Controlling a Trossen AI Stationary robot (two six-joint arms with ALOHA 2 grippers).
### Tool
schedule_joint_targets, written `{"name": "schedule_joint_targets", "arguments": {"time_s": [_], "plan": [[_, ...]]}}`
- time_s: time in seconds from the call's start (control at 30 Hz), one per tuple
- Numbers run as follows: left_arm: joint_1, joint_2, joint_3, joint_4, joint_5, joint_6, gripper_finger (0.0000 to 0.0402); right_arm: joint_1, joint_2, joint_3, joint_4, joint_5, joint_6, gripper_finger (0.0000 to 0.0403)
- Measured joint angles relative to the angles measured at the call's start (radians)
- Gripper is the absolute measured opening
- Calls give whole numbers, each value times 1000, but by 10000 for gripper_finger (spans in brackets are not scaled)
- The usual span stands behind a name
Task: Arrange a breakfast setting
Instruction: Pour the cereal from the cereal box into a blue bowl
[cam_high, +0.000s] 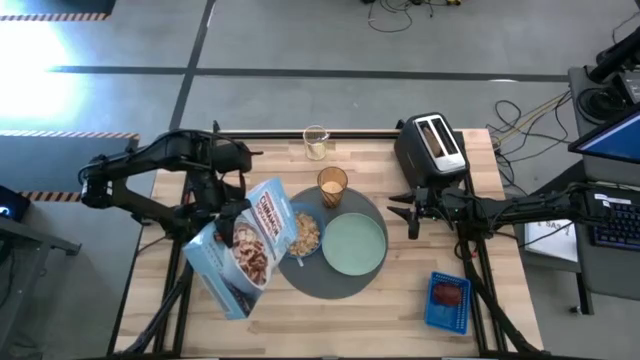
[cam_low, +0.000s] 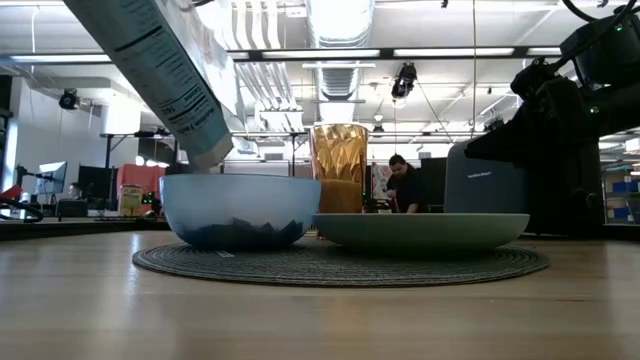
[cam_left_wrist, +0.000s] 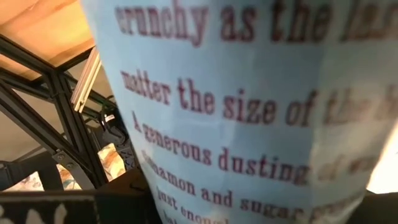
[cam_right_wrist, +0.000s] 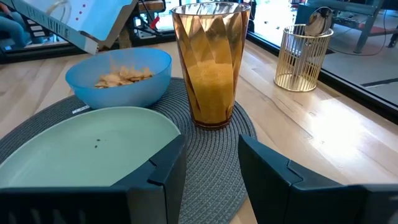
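My left gripper (cam_high: 228, 218) is shut on a light-blue cereal box (cam_high: 245, 250), which is tilted over the small blue bowl (cam_high: 305, 235). The bowl holds brown cereal (cam_right_wrist: 124, 76). Bowl, pale-green plate (cam_high: 355, 243) and amber tumbler (cam_high: 332, 185) stand on the round dark-grey mat (cam_high: 330, 280). My right gripper (cam_right_wrist: 211, 180) is open and empty, low over the table at the mat's right edge, pointing at the plate. Red fruit (cam_high: 448, 294) lies in the blue basket. A spoon stands in the small wire holder. My left gripper holds the cereal box by its left and far side (cam_high: 238, 228), about halfway along it; the box fills the wrist view and hides the fingers. The box is lifted clear and slants, its lower end (cam_low: 205, 150) just above the bowl's left rim.
A black-and-silver toaster (cam_high: 432, 148) stands at the far right, just behind my right arm. A blue slotted basket (cam_high: 447, 315) sits near the front right corner. A small wire holder (cam_high: 316, 142) stands at the far edge. A person (cam_low: 405, 185) is in the room behind.
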Motion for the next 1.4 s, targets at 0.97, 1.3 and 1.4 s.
{"name": "schedule_joint_targets", "arguments": {"time_s": [0.97,1.3,1.4], "plan": [[-24,-25,-5,-3,-49,65,190,0,0,0,0,0,0,134],[-30,-21,-6,0,-57,84,190,0,0,0,0,0,0,134],[-30,-23,-6,-1,-59,104,190,0,0,0,0,0,-1,134]]}}
